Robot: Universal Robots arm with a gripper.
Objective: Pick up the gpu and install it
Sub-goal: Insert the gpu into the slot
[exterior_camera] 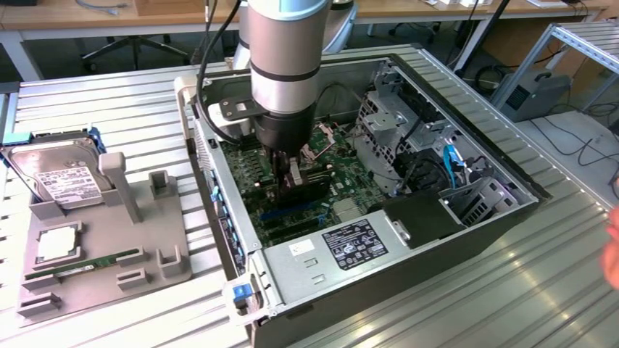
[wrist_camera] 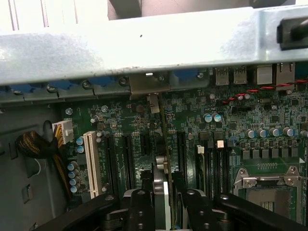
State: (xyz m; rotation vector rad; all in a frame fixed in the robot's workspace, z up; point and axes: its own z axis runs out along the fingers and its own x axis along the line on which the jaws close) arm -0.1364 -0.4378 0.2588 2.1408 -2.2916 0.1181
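The gpu [wrist_camera: 165, 144] stands on edge over the motherboard [exterior_camera: 334, 177] inside the open computer case [exterior_camera: 483, 217], its bracket end at the case's rear wall, pinched between the partly closed fingers [wrist_camera: 139, 207] of the gripper [exterior_camera: 287, 168]. On the holder tray [exterior_camera: 87, 283] beside the case rest a hard drive [exterior_camera: 60, 177] and a RAM stick [exterior_camera: 82, 266].

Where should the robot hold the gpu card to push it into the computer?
By its top edge, coming straight down from above. The gpu stands on edge over the motherboard slots, thin enough for the jaws to pinch its two flat faces, as the gripper does here.
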